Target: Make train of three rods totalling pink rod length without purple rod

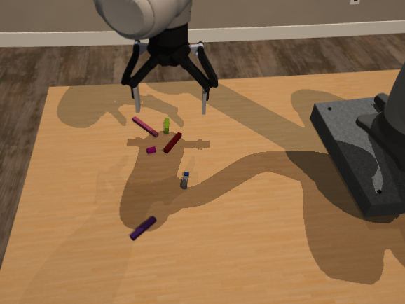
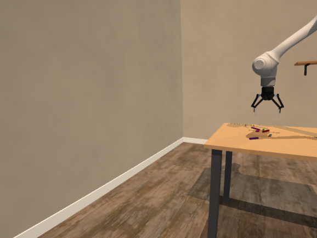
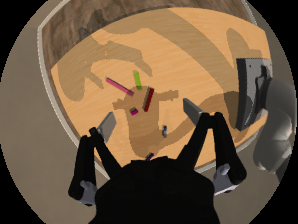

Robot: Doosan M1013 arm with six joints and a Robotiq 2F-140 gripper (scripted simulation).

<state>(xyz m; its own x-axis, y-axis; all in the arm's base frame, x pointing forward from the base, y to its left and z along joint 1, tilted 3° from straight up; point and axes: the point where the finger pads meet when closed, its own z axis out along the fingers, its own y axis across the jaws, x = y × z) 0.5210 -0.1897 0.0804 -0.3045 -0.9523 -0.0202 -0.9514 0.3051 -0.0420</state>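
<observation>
My gripper (image 1: 170, 106) hangs open and empty well above the table, over the far group of rods; it also shows in the side view (image 2: 267, 112) and the wrist view (image 3: 149, 117). Below it lie the pink rod (image 1: 145, 127), the lime rod (image 1: 166, 125), the red rod (image 1: 172, 142) and the short magenta rod (image 1: 150, 150), all apart from each other. Nearer the front, the blue rod (image 1: 186, 174) lies at the far end of the grey rod (image 1: 183, 182), close to or touching it. The purple rod (image 1: 143, 228) lies alone further forward.
The robot's dark base plate (image 1: 354, 150) takes up the table's right side. The table's left edge and far edge are close to the far rod group. A wall shelf (image 2: 305, 63) hangs at the back right.
</observation>
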